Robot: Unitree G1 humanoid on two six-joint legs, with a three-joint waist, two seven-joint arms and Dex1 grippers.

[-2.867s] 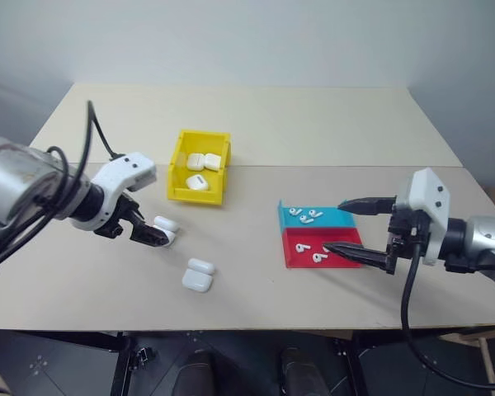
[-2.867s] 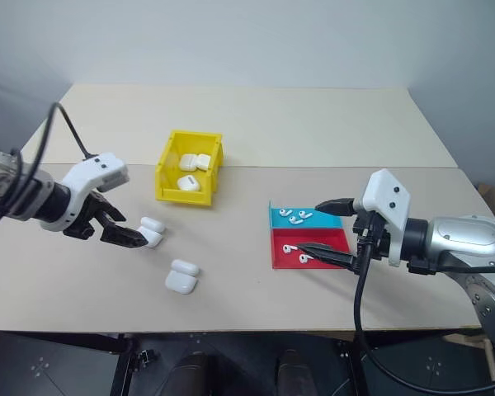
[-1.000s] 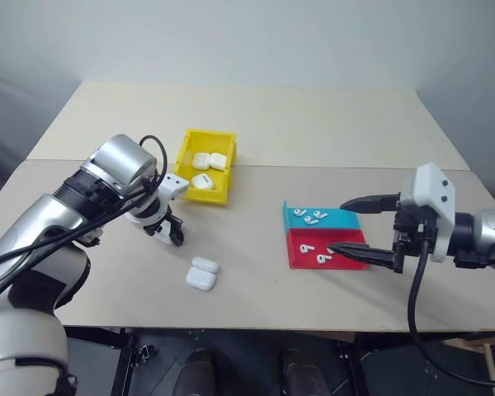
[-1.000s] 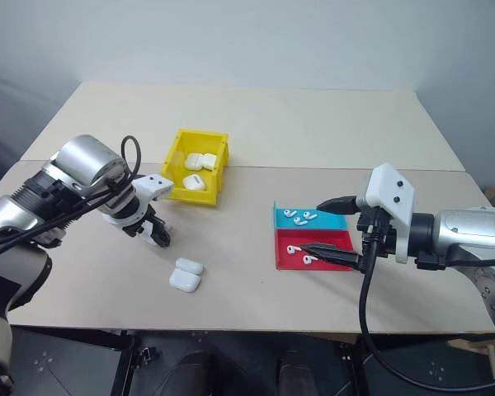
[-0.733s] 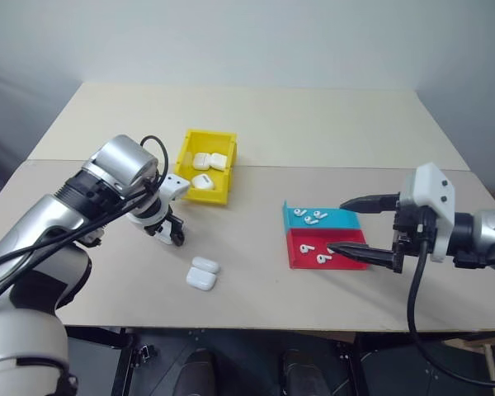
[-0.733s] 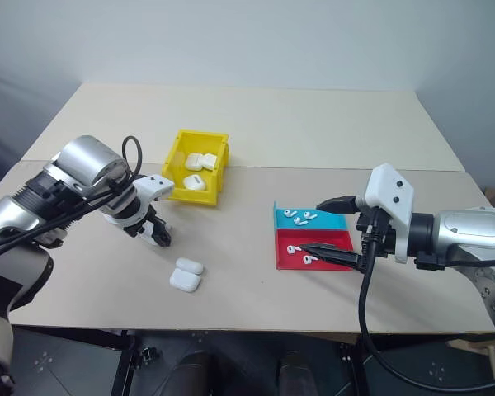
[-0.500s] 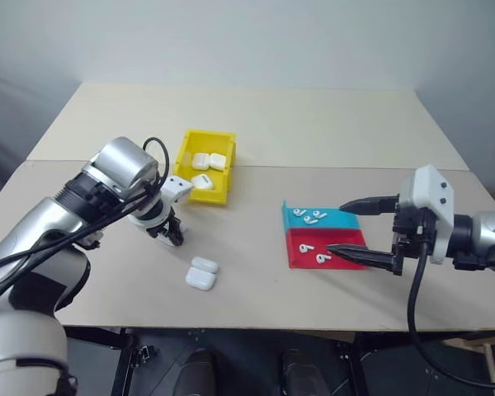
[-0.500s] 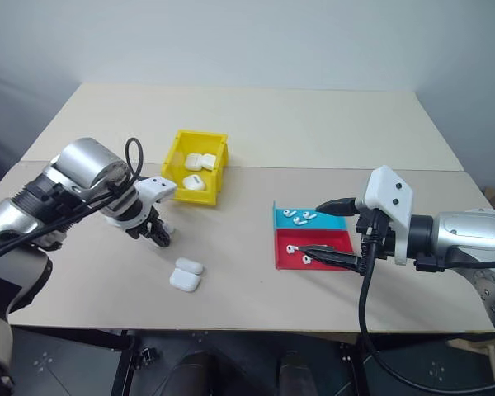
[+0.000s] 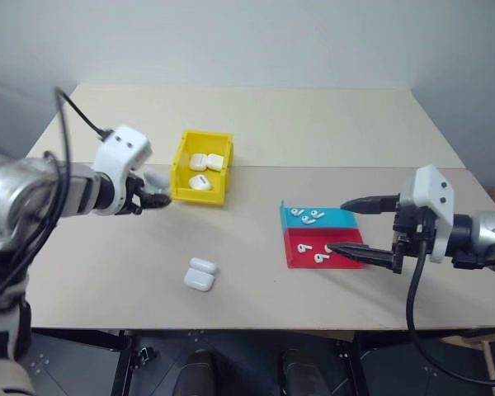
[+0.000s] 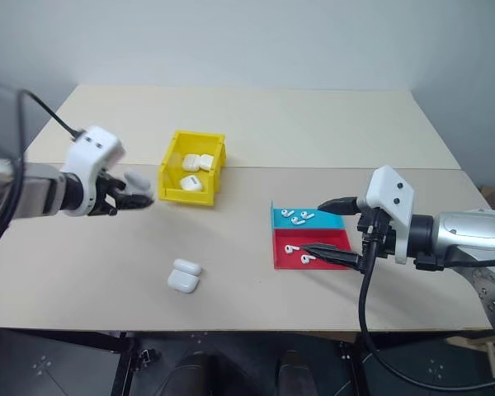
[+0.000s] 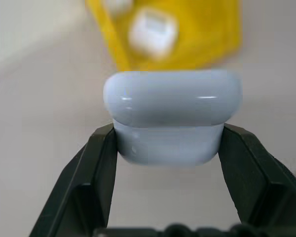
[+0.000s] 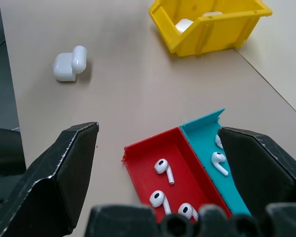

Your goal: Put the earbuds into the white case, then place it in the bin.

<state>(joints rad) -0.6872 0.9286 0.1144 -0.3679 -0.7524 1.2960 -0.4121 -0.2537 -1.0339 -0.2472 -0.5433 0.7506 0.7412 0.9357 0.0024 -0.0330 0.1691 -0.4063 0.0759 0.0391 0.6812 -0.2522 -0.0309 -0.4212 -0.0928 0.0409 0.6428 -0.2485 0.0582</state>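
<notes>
Gripping a white case [image 11: 172, 118] between its two black fingers, the left gripper [image 9: 154, 198] hangs above the table [image 9: 256, 132], just short of the yellow bin [image 9: 181, 165]. In the head views the case is mostly hidden by the fingers and blurred, so only a pale lump shows at the claw's tip; the left wrist view shows it clamped across its sides, lid open. Beyond the claw, the bin holds three more white cases [image 9: 206, 162]. Another case [image 12: 69, 63] lies open on the table, nearer the robot than that claw. The right gripper [image 9: 359, 227] stands wide open, empty, straddling the red-and-blue tray [image 12: 190, 163], whose earbuds [image 12: 163, 168] lie loose; some are cut off by its fingers.
</notes>
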